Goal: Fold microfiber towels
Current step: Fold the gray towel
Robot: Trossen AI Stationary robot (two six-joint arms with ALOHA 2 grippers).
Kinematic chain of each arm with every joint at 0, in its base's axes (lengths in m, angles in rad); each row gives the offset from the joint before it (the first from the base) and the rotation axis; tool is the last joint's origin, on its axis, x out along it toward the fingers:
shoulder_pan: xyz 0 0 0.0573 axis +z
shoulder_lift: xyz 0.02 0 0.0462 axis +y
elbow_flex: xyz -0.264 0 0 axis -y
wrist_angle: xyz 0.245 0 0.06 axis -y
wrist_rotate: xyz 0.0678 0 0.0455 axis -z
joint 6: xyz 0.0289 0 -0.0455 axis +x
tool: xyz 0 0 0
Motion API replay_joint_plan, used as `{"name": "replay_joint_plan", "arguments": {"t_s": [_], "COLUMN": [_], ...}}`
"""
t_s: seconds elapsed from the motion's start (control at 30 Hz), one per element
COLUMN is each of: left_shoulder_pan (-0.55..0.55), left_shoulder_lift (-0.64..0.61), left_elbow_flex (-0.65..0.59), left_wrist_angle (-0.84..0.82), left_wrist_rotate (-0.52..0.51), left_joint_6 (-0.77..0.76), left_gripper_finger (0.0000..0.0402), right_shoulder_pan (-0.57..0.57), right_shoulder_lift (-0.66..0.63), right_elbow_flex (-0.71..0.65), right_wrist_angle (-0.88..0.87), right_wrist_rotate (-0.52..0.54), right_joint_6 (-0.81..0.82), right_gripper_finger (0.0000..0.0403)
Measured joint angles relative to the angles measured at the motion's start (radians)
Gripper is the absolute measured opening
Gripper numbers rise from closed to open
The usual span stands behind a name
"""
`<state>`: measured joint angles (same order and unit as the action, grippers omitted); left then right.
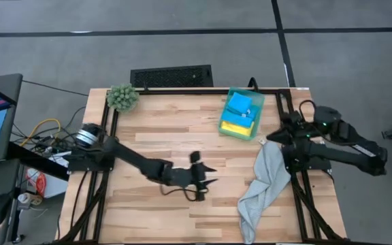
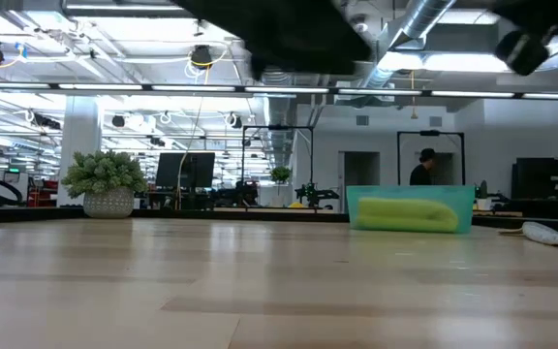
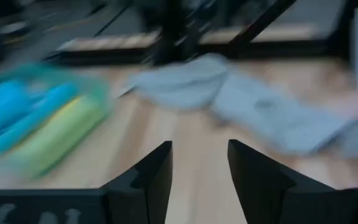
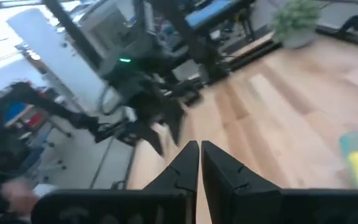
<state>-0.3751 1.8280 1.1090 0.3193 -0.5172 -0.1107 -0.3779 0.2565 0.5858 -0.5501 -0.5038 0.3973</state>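
Left fingers [image 3: 199, 180] parted; grey towel [image 3: 272, 109] beyond.

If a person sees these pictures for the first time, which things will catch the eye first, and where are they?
Probably the pale grey towel, lying crumpled and unfolded along the table's right edge, below the right gripper. Next, the green bin near the far edge, right of centre, holding blue and yellow folded towels. The left gripper hangs open over the bare table centre, holding nothing.

Behind your table you see grey floor [image 1: 182, 47], a black floor mat, ceiling light strips [image 2: 163, 87], ducts [image 2: 424, 24] and a distant person [image 2: 422, 167].
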Motion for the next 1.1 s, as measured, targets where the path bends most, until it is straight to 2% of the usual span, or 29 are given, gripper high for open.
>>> {"name": "replay_joint_plan", "arguments": {"t_s": [0.07, 0.17, 0.33, 0.43, 0.53, 0.63, 0.83, 0.93, 1.0, 1.03, 1.1], "left_shoulder_pan": [0.031, 0.062, 0.087, 0.086, 0.08, 0.071, 0.038, 0.011, -0.01, -0.021, -0.046], "left_shoulder_lift": [0.084, 0.217, 0.409, 0.483, 0.498, 0.489, 0.439, 0.409, 0.386, 0.372, 0.346], "left_elbow_flex": [0.022, 0.107, 0.337, 0.47, 0.557, 0.586, 0.589, 0.588, 0.588, 0.588, 0.588], "left_wrist_angle": [0.128, 0.198, 0.109, -0.006, -0.141, -0.261, -0.421, -0.53, -0.581, -0.61, -0.645], "left_wrist_rotate": [0.079, 0.115, 0.182, 0.262, 0.273, 0.252, 0.252, 0.241, 0.217, 0.196, 0.153], "left_joint_6": [0.026, 0.053, 0.073, 0.072, 0.08, 0.098, 0.082, 0.072, 0.065, 0.063, 0.054], "left_gripper_finger": [0.015, 0.015, 0.015, 0.015, 0.015, 0.0148, 0.0138, 0.0134, 0.0132, 0.013, 0.0128], "right_shoulder_pan": [0.078, 0.169, 0.281, 0.342, 0.414, 0.519, 0.792, 0.93, 1.005, 1.03, 1.064], "right_shoulder_lift": [-0.05, -0.086, -0.074, -0.018, 0.086, 0.214, 0.501, 0.634, 0.711, 0.746, 0.793], "right_elbow_flex": [0.001, 0.0, -0.004, -0.035, -0.079, -0.106, -0.106, -0.105, -0.1, -0.088, -0.046], "right_wrist_angle": [-0.044, -0.11, -0.19, -0.126, 0.101, 0.383, 1.1, 1.428, 1.532, 1.53, 1.4], "right_wrist_rotate": [0.045, 0.143, 0.234, 0.243, 0.232, 0.203, 0.086, 0.069, 0.101, 0.127, 0.225], "right_joint_6": [0.035, 0.07, 0.108, 0.125, 0.114, 0.029, -0.109, -0.189, -0.197, -0.205, -0.244], "right_gripper_finger": [0.0043, 0.0043, 0.0043, 0.0043, 0.0043, 0.0043, 0.0043, 0.0043, 0.0043, 0.0043, 0.0042]}}
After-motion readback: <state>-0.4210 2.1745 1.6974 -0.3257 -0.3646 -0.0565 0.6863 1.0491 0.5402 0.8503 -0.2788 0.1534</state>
